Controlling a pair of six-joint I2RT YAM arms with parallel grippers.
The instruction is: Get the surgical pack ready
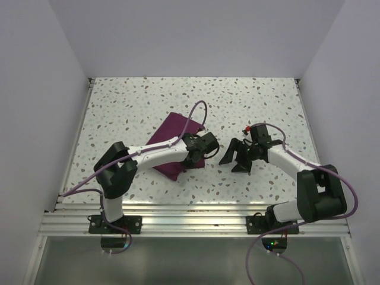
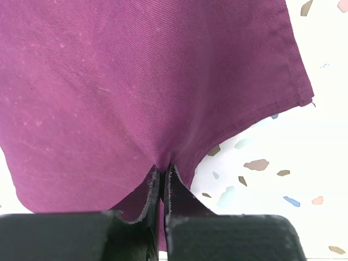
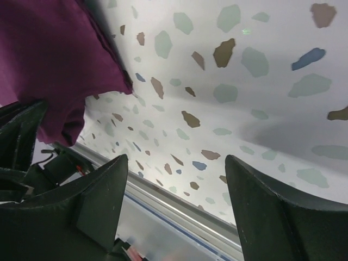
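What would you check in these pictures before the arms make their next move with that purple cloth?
1. Hold on the cloth: ok, the left gripper is shut on a pinched fold of the surgical pack.
2. Free hand: ok, the right gripper is open and empty.
3. Gap: ok, the right gripper sits beside the pack, not touching it.
4. Support: ok, the pack lies as a spread-out cloth on the table.
5. Number of layers pinched: cannot tell.
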